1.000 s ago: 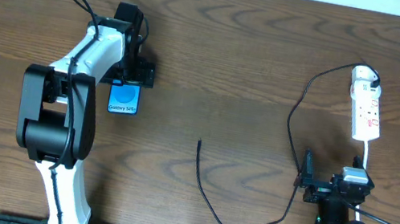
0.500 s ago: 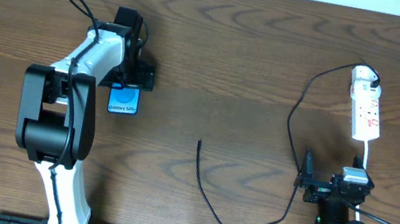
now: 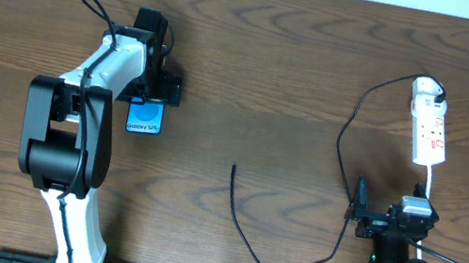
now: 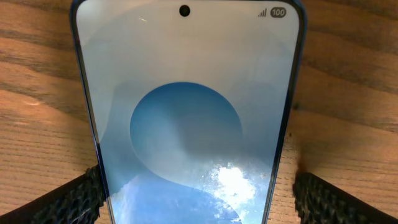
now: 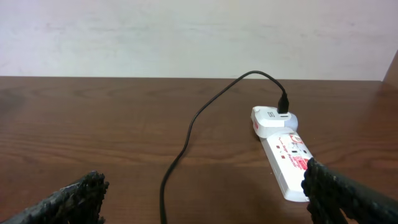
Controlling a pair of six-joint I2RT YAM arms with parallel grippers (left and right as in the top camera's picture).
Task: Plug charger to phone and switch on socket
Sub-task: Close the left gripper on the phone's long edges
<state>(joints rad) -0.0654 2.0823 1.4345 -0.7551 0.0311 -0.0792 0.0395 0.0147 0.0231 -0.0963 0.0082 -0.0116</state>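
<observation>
- The phone (image 3: pixel 146 118) lies flat on the table (image 3: pixel 256 59), on the left side.
- The left gripper (image 3: pixel 153 91) hangs right over the phone's middle, with one finger on each side of it (I cannot tell if they touch it).
- The socket (image 3: pixel 429 123) lies on the right side, near the back, with its length running front to back.
- The charger (image 3: pixel 339 149) is plugged into the socket's far end. It goes left, comes toward the front, loops round and ends in the middle of the table.
- Its tip lies well apart from the phone, to the phone's right.
- The right gripper (image 5: pixel 202 199) sits in front of the socket, at the front right.
</observation>
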